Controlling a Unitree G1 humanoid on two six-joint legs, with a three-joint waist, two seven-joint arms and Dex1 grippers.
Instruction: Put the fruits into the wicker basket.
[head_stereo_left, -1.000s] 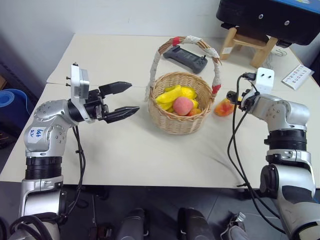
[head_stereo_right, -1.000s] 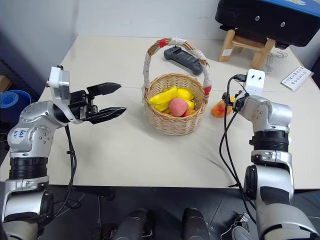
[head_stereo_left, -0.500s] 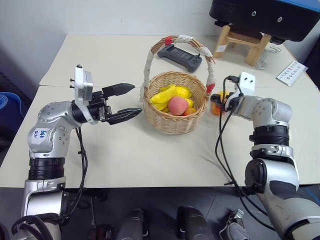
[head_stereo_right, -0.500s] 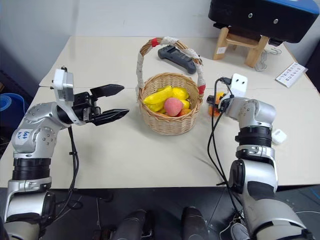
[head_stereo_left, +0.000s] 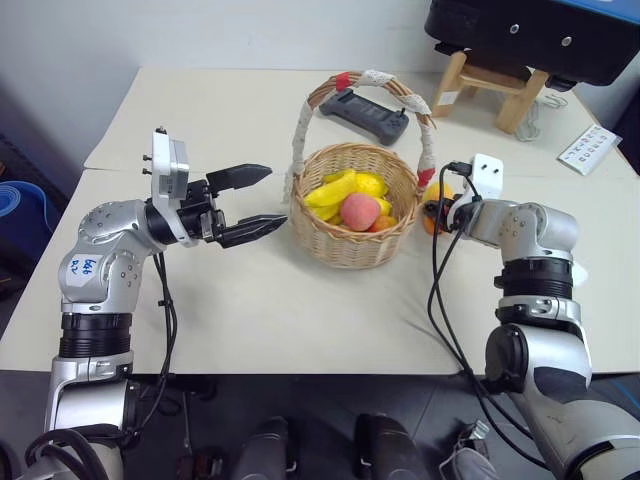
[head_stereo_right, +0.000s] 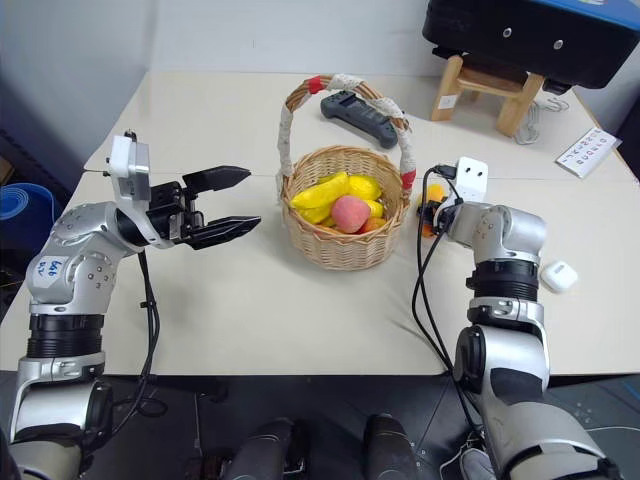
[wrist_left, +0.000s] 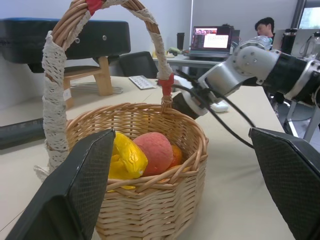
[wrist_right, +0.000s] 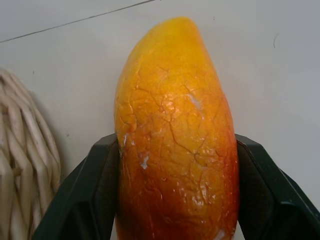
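Observation:
The wicker basket (head_stereo_left: 350, 228) stands mid-table, holding a pink-orange peach (head_stereo_left: 360, 210), a yellow banana (head_stereo_left: 328, 190) and other small yellow fruits. Just right of the basket, an orange-red-yellow mango (wrist_right: 175, 130) rests on the table, and my right gripper (head_stereo_left: 438, 207) is shut on it, one finger (wrist_right: 102, 175) pressed to each side. The same mango (head_stereo_left: 437, 192) peeks out beside the handle's red end. Left of the basket, my left gripper (head_stereo_left: 276, 196) hangs open and empty, pointing at the basket.
Behind the basket lies a black controller (head_stereo_left: 368, 113). A wooden stool (head_stereo_left: 490, 85) carrying a black case (head_stereo_left: 530, 35) stands at the back right, with a printed card (head_stereo_left: 585, 150) beside it. A small white case (head_stereo_right: 557, 275) lies right of my right arm.
My right gripper has drawn in a little and closed its fingers on the mango. The left arm has kept still. The camera has shifted.

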